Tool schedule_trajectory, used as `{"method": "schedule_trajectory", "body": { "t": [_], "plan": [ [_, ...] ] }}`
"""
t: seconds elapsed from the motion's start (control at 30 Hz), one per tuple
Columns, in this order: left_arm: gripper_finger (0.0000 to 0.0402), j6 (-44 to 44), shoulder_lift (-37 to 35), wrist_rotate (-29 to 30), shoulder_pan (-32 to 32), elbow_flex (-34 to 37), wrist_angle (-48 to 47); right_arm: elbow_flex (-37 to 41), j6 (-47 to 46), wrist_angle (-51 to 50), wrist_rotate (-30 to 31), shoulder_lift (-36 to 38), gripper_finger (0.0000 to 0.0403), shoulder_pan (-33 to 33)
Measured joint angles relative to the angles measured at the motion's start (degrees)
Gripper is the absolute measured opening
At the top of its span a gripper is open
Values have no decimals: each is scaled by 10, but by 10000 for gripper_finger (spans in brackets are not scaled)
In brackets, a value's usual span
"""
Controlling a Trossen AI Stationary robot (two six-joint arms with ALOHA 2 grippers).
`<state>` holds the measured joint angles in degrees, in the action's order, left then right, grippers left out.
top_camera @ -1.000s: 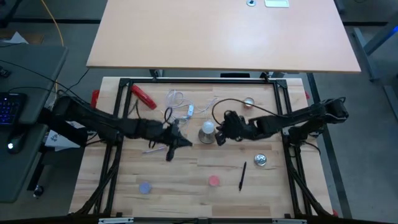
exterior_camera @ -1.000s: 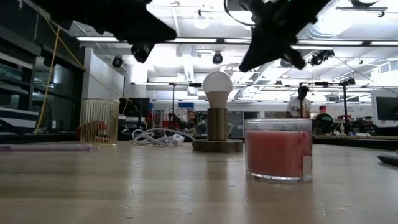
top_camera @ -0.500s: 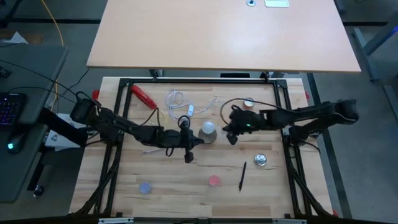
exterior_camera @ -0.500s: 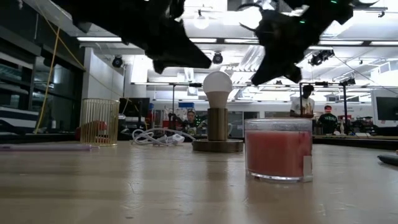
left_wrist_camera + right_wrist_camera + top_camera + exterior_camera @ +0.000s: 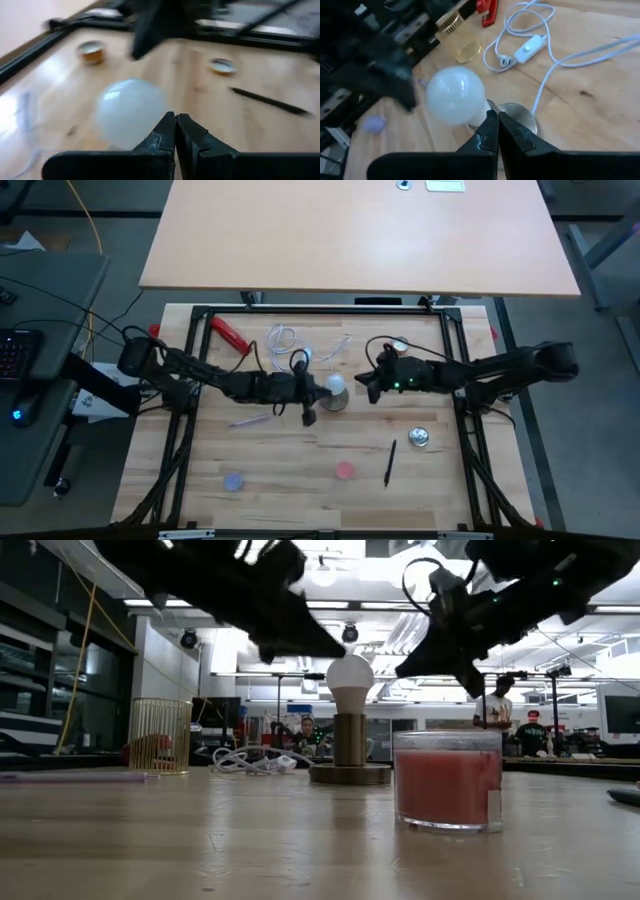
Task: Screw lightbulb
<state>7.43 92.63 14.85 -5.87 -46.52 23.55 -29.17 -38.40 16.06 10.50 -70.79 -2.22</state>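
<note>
The white frosted lightbulb stands upright with its base in the grey round socket stand at the table's middle. It also shows in the low view, the left wrist view and the right wrist view. My left gripper hovers just left of the bulb with its fingers shut. My right gripper hovers just right of the bulb, also shut. In the low view both tips stand at about the globe's height, with a little room only on its right side.
A pink candle jar stands near the front edge, with a black pen and a silver disc to its right. A white cord with a switch, a red tool and a gold wire cup lie at the far left.
My left gripper has gone toward the table's right, up to the bulb's left side. My right gripper has drawn a little toward the far edge and stays beside the bulb. The bulb and the stand have kept still.
</note>
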Motion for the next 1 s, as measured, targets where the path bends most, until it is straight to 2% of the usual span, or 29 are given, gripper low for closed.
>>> {"method": "schedule_trajectory", "body": {
  "t": [0.13,0.3,0.47,0.7,0.8,1.0],
  "plan": [
    [0,71,14,55,3,-8,3,-20,13,58,-28,-39,0,-21],
    [0,116,16,123,-26,-7,10,-41,30,60,-35,-77,0,-32],
    [0,129,20,142,-48,-8,35,-50,43,68,-57,-98,0,-46],
    [0,218,54,168,-60,-12,59,-50,43,86,-75,-113,0,-47],
    [0,209,59,176,-74,-24,56,-50,44,84,-75,-113,0,-45],
    [0,111,59,176,-81,-41,51,-49,53,69,-79,-111,0,-43]
  ]
}}
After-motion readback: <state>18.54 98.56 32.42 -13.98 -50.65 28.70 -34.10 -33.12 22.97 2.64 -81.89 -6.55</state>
